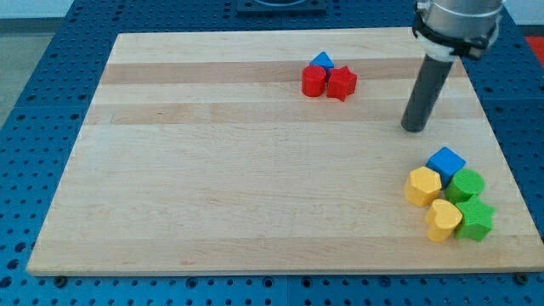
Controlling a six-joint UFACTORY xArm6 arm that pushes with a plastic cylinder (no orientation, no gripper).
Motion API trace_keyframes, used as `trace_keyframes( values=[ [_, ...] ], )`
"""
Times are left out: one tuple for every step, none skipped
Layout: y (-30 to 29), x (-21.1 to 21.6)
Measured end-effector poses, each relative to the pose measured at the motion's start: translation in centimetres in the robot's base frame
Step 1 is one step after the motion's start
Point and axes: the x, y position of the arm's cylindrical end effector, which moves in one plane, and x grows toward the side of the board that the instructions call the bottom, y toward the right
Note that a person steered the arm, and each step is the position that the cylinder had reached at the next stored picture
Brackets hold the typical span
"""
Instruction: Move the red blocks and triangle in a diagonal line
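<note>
My tip [415, 127] rested on the board [212, 195] toward the view's upper right, well apart from every block; being a bare rod, it had no jaws to part or close and touched nothing. The task's pieces sat bunched near the top centre: a red cylinder [314, 82] touching a red star [342, 83], with the blue triangle [321, 61] tucked just behind them. So packed, they formed a tight cluster rather than a diagonal, and I judged the spreading not yet begun. A second heap lay at the lower right: a blue cube [445, 161], two yellow blocks [422, 186] [443, 220] and two green blocks [466, 184] [475, 220], touching. The blocks looked smooth and matte; the board was pale wood with lengthwise grain.
</note>
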Motion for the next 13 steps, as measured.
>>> trace_keyframes(
  values=[
    [0.0, -3.8],
    [-0.8, -6.8],
    [-3.6, -9.3],
    [-7.0, -10.2],
    [-9.3, -9.2],
    [-11.0, -7.3],
    [-12.2, -5.2],
    [-13.5, -4.2],
    [-12.6, -5.6],
    [-10.5, -8.6],
    [-9.6, -11.2],
    [-11.5, -12.4],
    [-13.7, -12.4]
  ],
)
